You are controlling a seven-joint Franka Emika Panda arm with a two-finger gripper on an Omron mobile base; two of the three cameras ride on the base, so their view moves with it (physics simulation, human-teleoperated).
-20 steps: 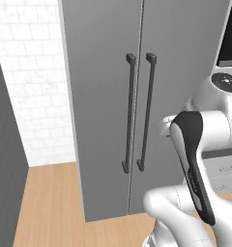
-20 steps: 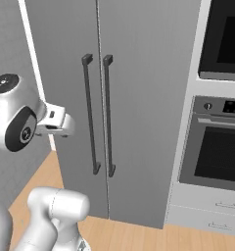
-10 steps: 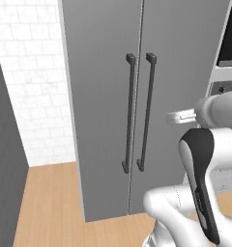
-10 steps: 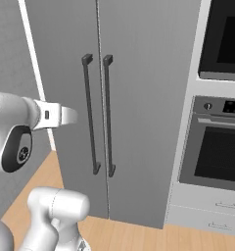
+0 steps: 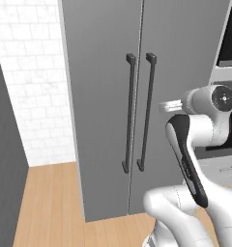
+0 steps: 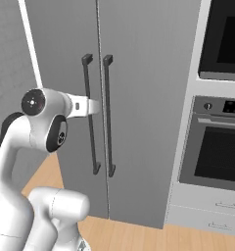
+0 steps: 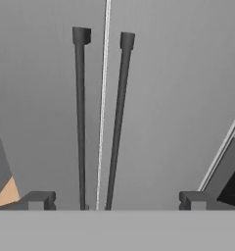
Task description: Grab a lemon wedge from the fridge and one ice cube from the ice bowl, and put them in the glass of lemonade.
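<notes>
The fridge (image 5: pixel 98 96) (image 6: pixel 139 88) (image 7: pixel 178 98) stands in front of me with both grey doors shut. Two long dark bar handles (image 5: pixel 129 116) (image 6: pixel 90 117) (image 7: pixel 80 122) run side by side along the centre seam. My gripper (image 7: pixel 115 201) (image 6: pixel 90 106) (image 5: pixel 169 105) points at the doors at mid-handle height, a short way off them. It is open and empty, with its fingertips (image 7: pixel 38 200) wide apart. The lemon wedge, the ice bowl and the glass of lemonade are out of view.
A built-in oven (image 6: pixel 215 152) with a dark window fills the column right of the fridge, and another dark appliance (image 6: pixel 224 39) sits above it. A white brick wall (image 5: pixel 36 96) and a dark grey panel (image 5: pixel 4 169) stand to the left, over a wooden floor (image 5: pixel 50 202).
The arm has swung its hand forward towards the fridge handles, and the elbow has shifted. The fridge doors stay shut and the base has not moved.
</notes>
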